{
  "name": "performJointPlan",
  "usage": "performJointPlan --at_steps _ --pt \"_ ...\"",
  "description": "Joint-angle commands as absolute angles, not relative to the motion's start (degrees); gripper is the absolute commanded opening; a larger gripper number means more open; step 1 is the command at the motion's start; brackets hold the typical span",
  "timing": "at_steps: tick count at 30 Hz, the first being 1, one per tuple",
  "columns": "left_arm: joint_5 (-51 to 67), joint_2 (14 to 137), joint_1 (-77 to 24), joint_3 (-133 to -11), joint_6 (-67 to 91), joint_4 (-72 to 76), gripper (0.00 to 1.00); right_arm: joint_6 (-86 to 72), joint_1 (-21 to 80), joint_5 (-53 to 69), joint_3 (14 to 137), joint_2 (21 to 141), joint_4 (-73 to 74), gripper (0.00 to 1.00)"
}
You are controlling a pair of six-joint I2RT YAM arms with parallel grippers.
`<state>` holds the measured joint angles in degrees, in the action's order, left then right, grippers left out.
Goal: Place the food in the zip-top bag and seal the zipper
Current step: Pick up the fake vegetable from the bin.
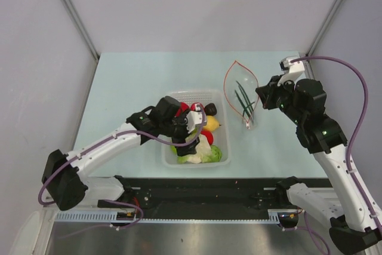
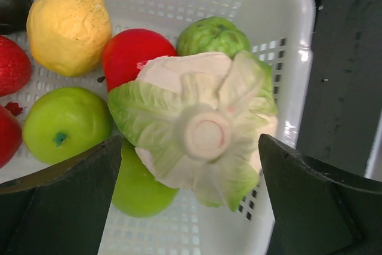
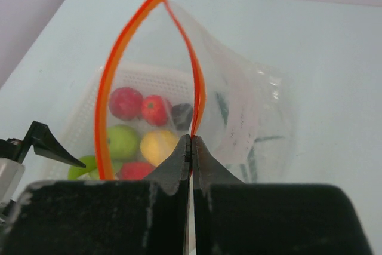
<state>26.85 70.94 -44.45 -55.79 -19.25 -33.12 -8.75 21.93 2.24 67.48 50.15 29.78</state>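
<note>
Judging from how things are lying, the task is standing at an early stage. The desk [image 1: 131,82] is carrying the white basket [image 1: 190,93], and most of the food is waiting in it, under the left fingers [image 2: 65,207]. The zip-top bag [image 1: 240,85] is standing just ahead of the right fingers [image 3: 170,174], with its mouth gaping in a leaf shape.

The left fingers are spreading wide. The cabbage [image 2: 200,129] is sitting between them, and I am not seeing any contact. A yellow fruit [image 2: 68,25], a red fruit [image 2: 134,52], a green fruit [image 2: 65,123] and a dark lump [image 2: 13,1] are crowding ahead of these fingers. Only the green onions [image 1: 243,102] are lying in the bag.

The right fingers are pressing together on one lip of the zipper [image 3: 113,70], which is not sealed at all.

The basket wall is running just beside one left finger, so closing there is looking tight. The open mouth is probably looking narrow for the cabbage. Between basket and bag a strip of bare desk is giving a short way across.
</note>
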Motion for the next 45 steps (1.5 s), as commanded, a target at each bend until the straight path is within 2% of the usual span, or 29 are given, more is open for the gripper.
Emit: performJointPlan --at_steps 1,11,14,15,16,18,19,20,23,30,37,39,42,45 --pt "23.11 75.66 -46.32 -55.02 -23.46 -27.86 1.00 -7.12 21.80 1.67 67.94 49.92 29.88 0.00" --pt "23.90 81.29 -46.76 -53.26 -28.21 -27.60 1.00 -7.03 21.71 2.90 66.80 50.89 29.27 0.00" --pt "27.14 82.44 -46.67 -54.75 -28.21 -29.87 0.78 -6.86 21.71 3.07 66.71 50.98 29.09 0.00" --pt "28.03 82.44 -46.67 -55.80 -28.04 -30.58 0.64 -6.68 21.71 2.99 66.62 50.89 29.00 0.00" --pt "29.60 82.27 -46.58 -56.25 -28.04 -31.37 0.58 -6.68 21.80 3.16 66.62 50.80 29.00 0.00" --pt "30.93 80.78 -46.32 -57.39 -28.13 -33.13 0.34 -6.59 21.71 3.43 66.45 50.71 29.18 0.00" --pt "31.46 79.90 -46.06 -57.65 -28.21 -34.00 0.30 -6.59 21.71 3.51 66.45 50.71 29.18 0.00" --pt "31.90 79.20 -45.62 -58.18 -28.21 -34.36 0.19 -6.59 21.71 3.60 66.36 50.63 29.27 0.00" --pt "31.03 76.30 -44.48 -59.93 -28.30 -36.64 0.00 -6.59 21.80 4.13 66.01 50.54 29.27 0.00" --pt "27.79 71.81 -40.34 -70.21 -26.64 -39.90 0.00 -7.73 21.62 9.03 65.39 50.80 29.09 0.00" --pt "17.95 69.43 -42.53 -83.05 -18.38 -23.94 0.00 -7.82 21.53 17.66 65.39 50.45 29.71 0.00" --pt "15.57 68.12 -44.11 -82.62 -19.07 -19.19 0.00 -8.17 21.53 19.07 65.39 50.27 29.97 0.00" --pt "10.47 65.93 -48.94 -77.18 -28.08 -7.15 0.00 -8.61 21.45 20.48 65.39 50.27 29.80 0.00" --pt "10.46 65.83 -52.29 -71.73 -35.65 2.17 0.00 -9.14 21.36 21.44 65.39 50.01 29.44 0.00"
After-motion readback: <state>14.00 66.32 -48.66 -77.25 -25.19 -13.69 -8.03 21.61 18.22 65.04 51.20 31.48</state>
